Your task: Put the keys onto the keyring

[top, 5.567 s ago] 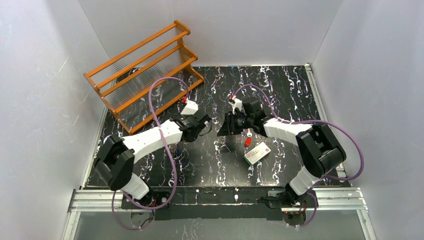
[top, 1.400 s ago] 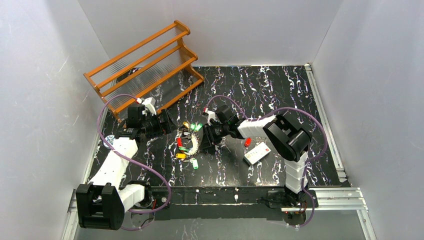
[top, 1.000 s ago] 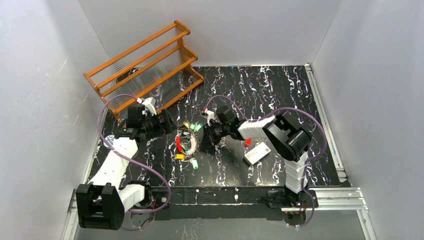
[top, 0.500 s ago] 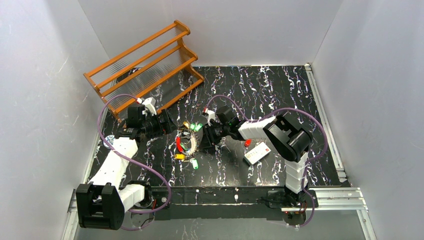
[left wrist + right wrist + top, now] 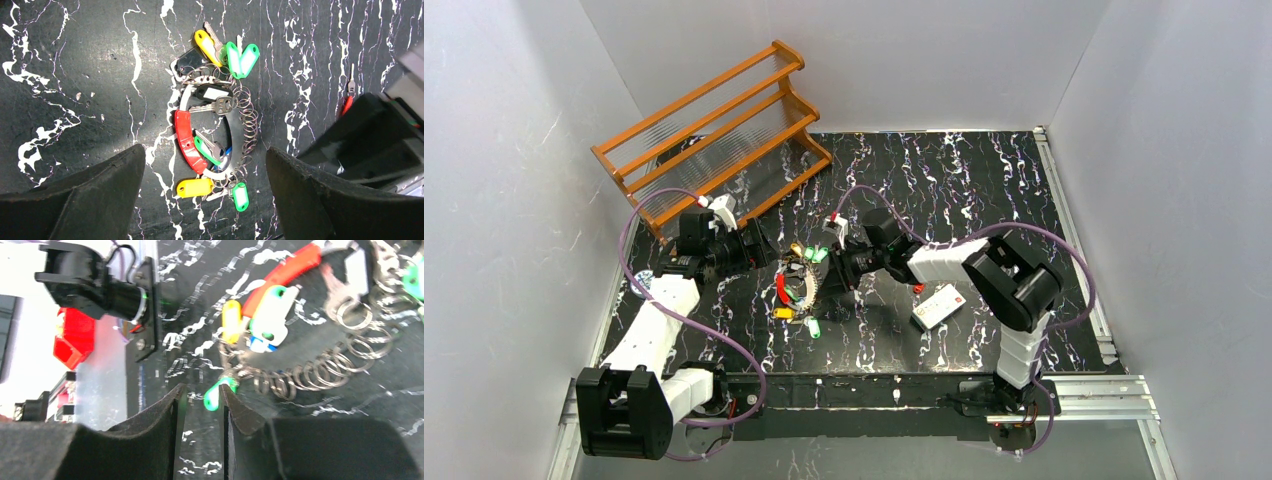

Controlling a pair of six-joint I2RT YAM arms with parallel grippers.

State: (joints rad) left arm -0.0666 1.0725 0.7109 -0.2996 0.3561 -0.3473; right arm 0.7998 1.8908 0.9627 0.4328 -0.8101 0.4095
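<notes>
The keyring (image 5: pixel 182 100), a whitish loop with a red section, lies flat on the black marbled table with several keys (image 5: pixel 217 106) and coloured tags clustered on it. In the top view the keyring (image 5: pixel 802 285) sits between both arms. My left gripper (image 5: pixel 205 152) hangs open above it, left of it in the top view (image 5: pixel 762 255). My right gripper (image 5: pixel 202 390) is low at the ring's right edge (image 5: pixel 827 292), jaws a narrow gap apart with only table between them. A green tag (image 5: pixel 215 395) lies just past one fingertip. A loose red key (image 5: pixel 919 287) lies further right.
An orange wooden rack (image 5: pixel 714 130) stands at the back left. A white card with a red dot (image 5: pixel 938 305) lies right of the loose red key. A chain of small split rings (image 5: pixel 310 375) runs along the keyring's side.
My right gripper's jaws have closed somewhat to a narrow gap, and its arm has shifted slightly. The keyring and left arm have stayed still over the last second.
</notes>
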